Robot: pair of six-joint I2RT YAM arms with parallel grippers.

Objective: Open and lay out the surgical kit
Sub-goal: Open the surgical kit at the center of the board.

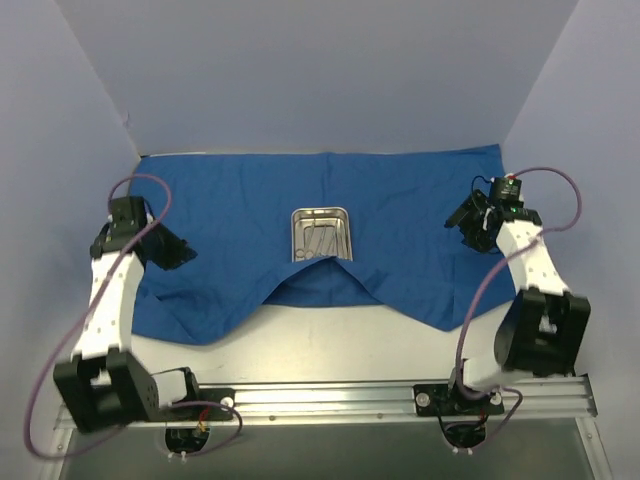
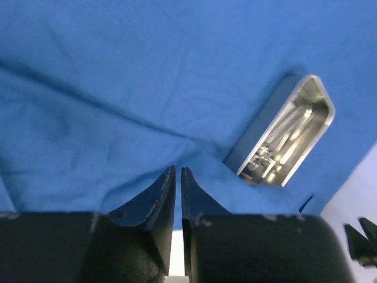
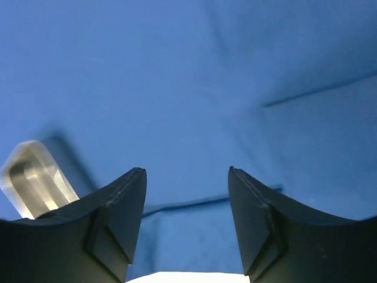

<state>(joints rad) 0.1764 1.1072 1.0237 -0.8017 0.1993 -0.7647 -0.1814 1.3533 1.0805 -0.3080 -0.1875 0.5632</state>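
My left gripper has its jaws almost pressed together, with only a thin slit between them and nothing in it. It hangs over the left part of the blue cloth wrap. My right gripper has the jaws spread and empty, over the right part of the cloth. The steel tray sits on the cloth in the middle, between both grippers and about equally far from each: to the right of the left jaws, to the left of the right jaws. The instruments lie inside it, and its long axis seems to run from near to far. I think either arm can reach it. Only the near edge of the cloth is in the way: it rises in an arch up to the tray's near end and shows more blue cloth under it there. I judge this edge needs pulling toward me first
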